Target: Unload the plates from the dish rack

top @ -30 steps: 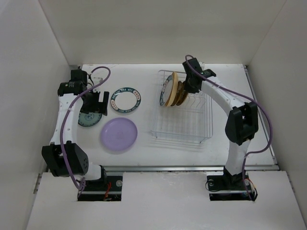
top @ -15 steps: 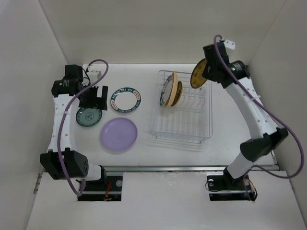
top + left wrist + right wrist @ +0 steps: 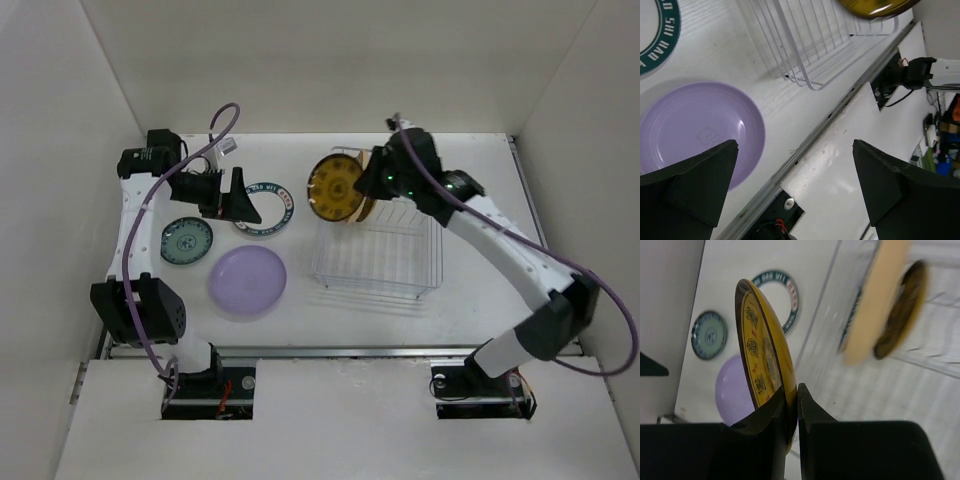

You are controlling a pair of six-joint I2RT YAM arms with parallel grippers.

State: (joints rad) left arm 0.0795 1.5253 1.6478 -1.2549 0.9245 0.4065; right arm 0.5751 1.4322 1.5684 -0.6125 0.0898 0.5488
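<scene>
My right gripper [image 3: 368, 183] is shut on the rim of the mustard plate with dark rim [image 3: 335, 188] and holds it upright above the left end of the wire dish rack [image 3: 378, 262]. The right wrist view shows the pads pinching this plate [image 3: 760, 365]. A pale yellow plate [image 3: 875, 310] and a darker plate [image 3: 902, 310] stand in the rack slots. A lavender plate [image 3: 247, 281], a teal patterned plate [image 3: 187, 241] and a white plate with dark-blue rim [image 3: 268, 212] lie on the table to the left. My left gripper [image 3: 236, 194] is open and empty over the blue-rimmed plate.
White walls enclose the table on the left, back and right. A metal rail [image 3: 340, 350] runs along the table's near edge. In the left wrist view the lavender plate [image 3: 695, 130] lies below and the rack [image 3: 810, 45] is beyond it.
My right arm lifted the mustard plate out of the rack slots, raised it at the back right, then swung it left over the rack's left end. My left gripper moved right from the teal plate.
</scene>
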